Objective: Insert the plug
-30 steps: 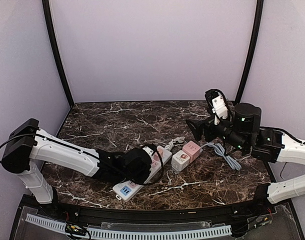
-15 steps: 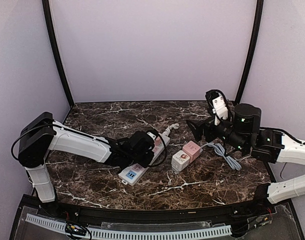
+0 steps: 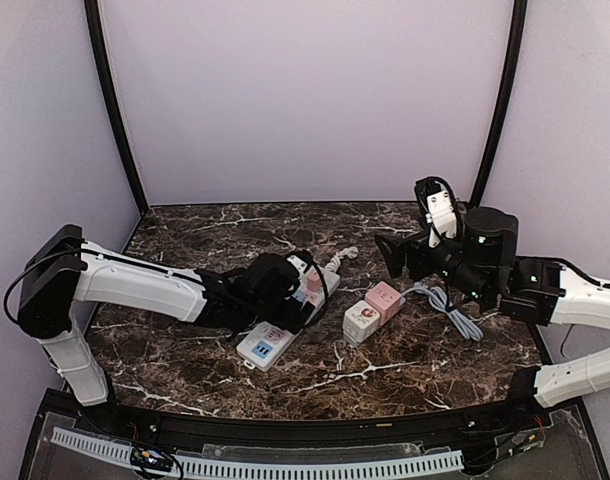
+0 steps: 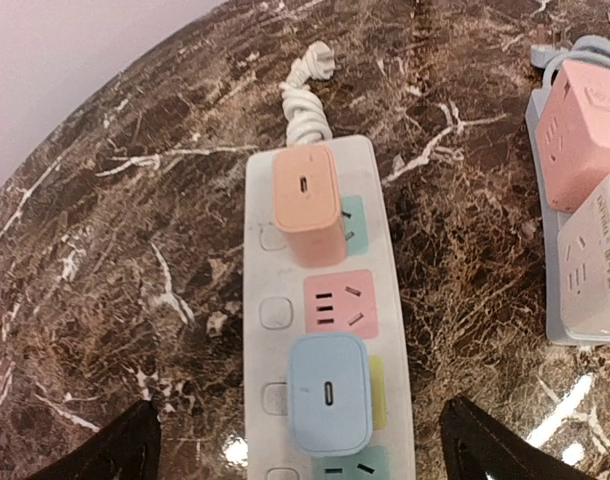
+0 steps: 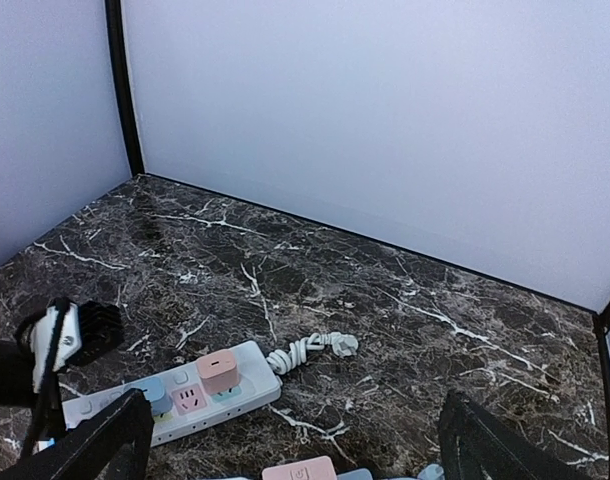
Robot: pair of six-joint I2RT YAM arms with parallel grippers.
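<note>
In the left wrist view a white power strip (image 4: 270, 250) lies lengthwise under me. A blue plug (image 4: 330, 392) sits in its yellow socket, and an orange plug (image 4: 307, 205) sits in the green socket further along. My left gripper (image 4: 297, 445) hovers open above the blue plug, with a black finger on either side and touching nothing. From the top view the strip (image 3: 270, 345) lies left of centre with the left gripper (image 3: 303, 290) over it. My right gripper (image 3: 395, 255) is raised at the right, open and empty, and looks down on the strip (image 5: 170, 410).
A pink and a white cube adapter (image 3: 373, 308) stand joined just right of the strip, with a grey cable (image 3: 453, 312) trailing to the right. The strip's bundled white cord (image 5: 310, 350) lies at its far end. Walls enclose the marble table (image 3: 235, 235) on three sides.
The left gripper was shut and now stands open, released from the blue plug. The left arm has drawn back slightly. The right arm has barely moved.
</note>
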